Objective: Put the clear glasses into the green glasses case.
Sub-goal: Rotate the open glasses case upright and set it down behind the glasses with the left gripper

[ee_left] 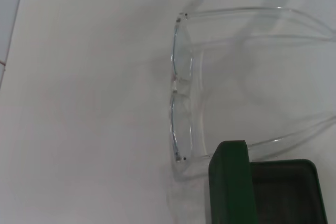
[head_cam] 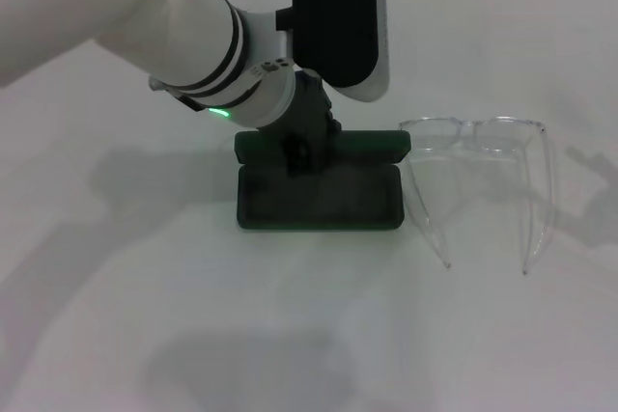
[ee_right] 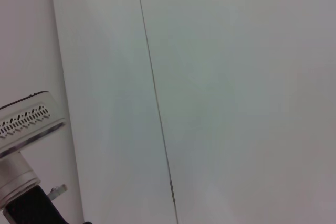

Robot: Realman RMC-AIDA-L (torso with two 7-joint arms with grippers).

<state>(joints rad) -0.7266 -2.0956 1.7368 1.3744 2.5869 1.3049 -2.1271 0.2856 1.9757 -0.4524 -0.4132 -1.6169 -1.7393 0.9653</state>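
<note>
Glasses of clear plastic, the clear glasses (head_cam: 478,176), lie on the white table (head_cam: 116,315) with both thin arms unfolded and pointing toward the robot. Their front with the two lenses is on the far side. They are to the right of the green glasses case (head_cam: 319,195) and just beside it; in the left wrist view the nearer arm of the clear glasses (ee_left: 184,87) passes very close to the corner of the green glasses case (ee_left: 262,192), but I cannot tell if they touch.

The case stands open. Its lid is raised at the far side and its dark inside, which faces up, holds nothing.

The left gripper (head_cam: 301,147) is low over the far part of the open case, near the lid, at the end of the white left arm that comes in from the upper left. Its dark fingers are partly hidden against the case, so I cannot tell how wide they are.

The right gripper is not seen in any view; the right wrist camera shows only a pale wall and a piece of hardware at the lower left.
</note>
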